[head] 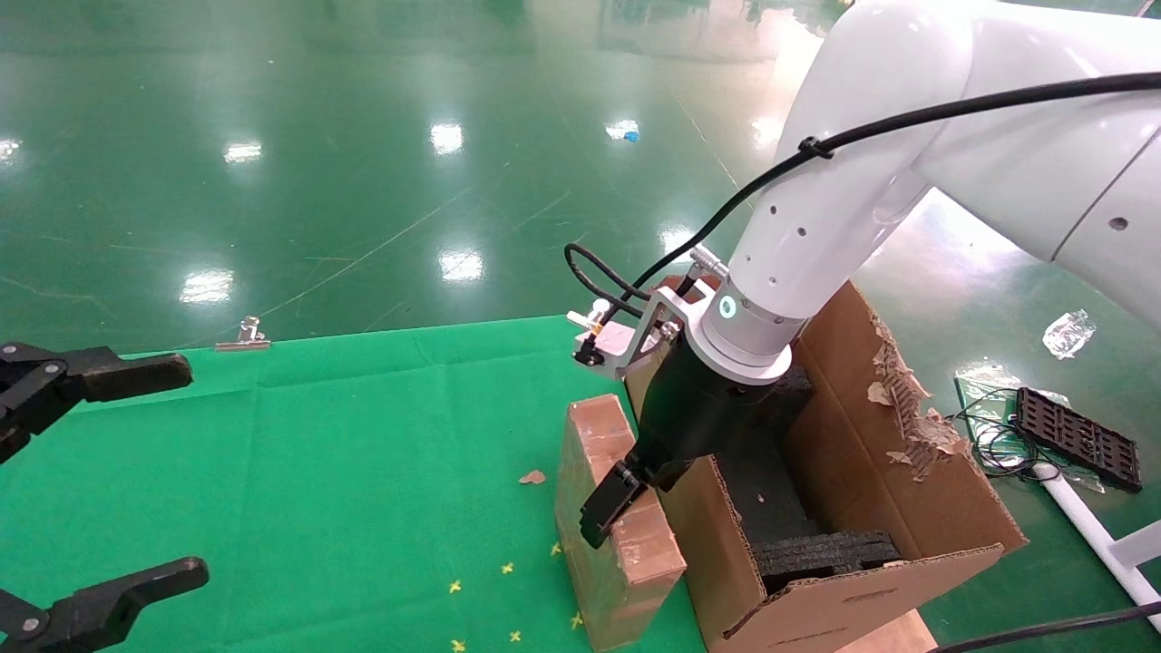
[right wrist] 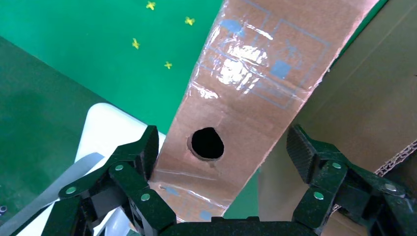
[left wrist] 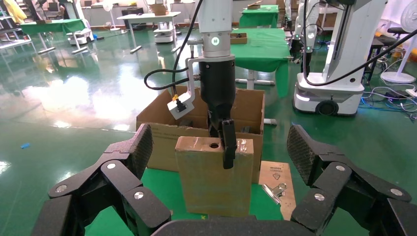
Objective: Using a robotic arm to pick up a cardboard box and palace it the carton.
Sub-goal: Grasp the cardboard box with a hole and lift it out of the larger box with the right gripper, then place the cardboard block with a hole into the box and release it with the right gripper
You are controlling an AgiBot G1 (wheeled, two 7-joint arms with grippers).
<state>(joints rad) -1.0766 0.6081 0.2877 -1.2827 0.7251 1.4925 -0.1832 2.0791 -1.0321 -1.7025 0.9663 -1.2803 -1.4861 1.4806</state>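
The slim brown cardboard box (head: 617, 544) stands upright on the green table, right against the left wall of the large carton (head: 907, 508). My right gripper (head: 626, 503) on the white arm reaches down over the box's top. It is open and straddles the narrow top face with the round hole (right wrist: 207, 143). One finger (right wrist: 142, 152) touches the box's edge. The other finger (right wrist: 305, 152) stands apart from it, on the carton's side. The left wrist view shows the box (left wrist: 211, 177) with one right finger hanging over its broad face. My left gripper (head: 195, 469) is open and empty at the left.
Black foam blocks (head: 816, 553) line the carton's inside, and its far flap is torn. A metal binder clip (head: 243, 334) lies at the table's far edge. A cardboard scrap (head: 532, 476) and yellow marks (head: 508, 569) lie on the cloth. A black tray (head: 1079, 435) lies on the floor.
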